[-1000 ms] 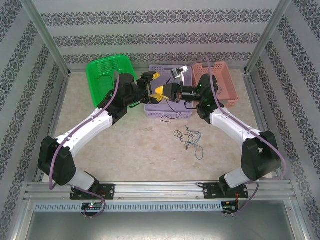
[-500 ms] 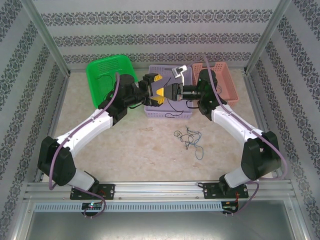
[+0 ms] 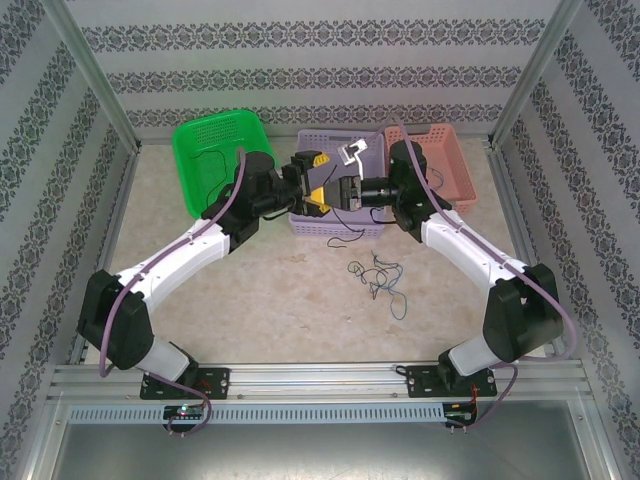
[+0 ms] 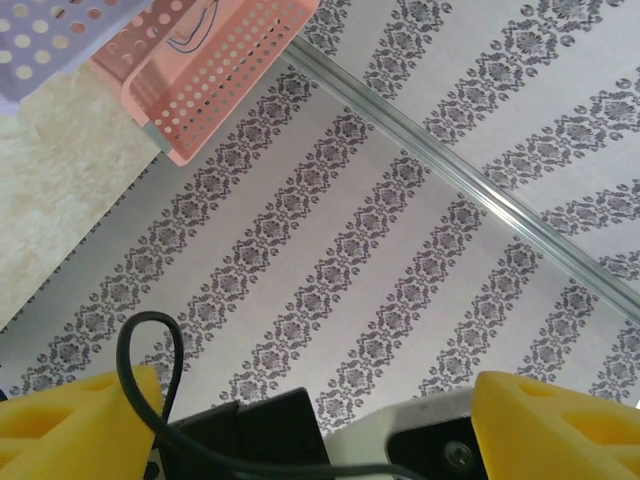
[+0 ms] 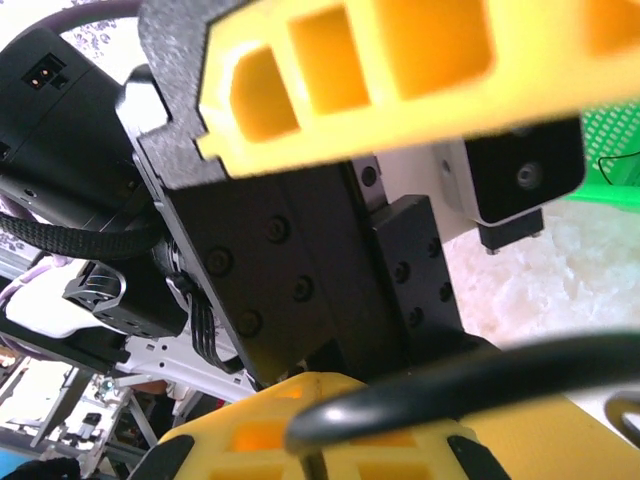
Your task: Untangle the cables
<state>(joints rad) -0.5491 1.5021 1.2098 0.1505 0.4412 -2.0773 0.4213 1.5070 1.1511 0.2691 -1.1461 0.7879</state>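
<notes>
One black cable [image 3: 345, 237] hangs clear of the heap. Our right hand [image 3: 338, 192] is pinched shut on it above the purple basket [image 3: 310, 225], at the middle of the tabletop's [image 3: 260, 290] far edge, and the free end dangles over the basket's near wall. Our left hand [image 3: 313, 180] faces the right one, almost touching it, spread wide and gripping nothing. In the left wrist view the cable loops against one of its yellow fingers [image 4: 80, 425]. A thin dark strand [image 4: 192, 28] lies in the pink basket [image 3: 450, 170] at the far right corner, and a thin line [image 5: 612, 160] shows in the green basket [image 3: 215, 150] at the far left. We judge that those two are already sorted. Most of the work is left, since the tangle [image 3: 378, 275] of black, blue-green and pale wires sits knotted just right of the tabletop's middle, between the purple basket and the near edge. The two hands crowd each other over the purple basket, so we judge that any pull apart needs care. Open tabletop lies to the left of the tangle and toward the near edge. On the right, our forearm passes close beside the wires, and the side walls and corner posts hem in the far edge.
</notes>
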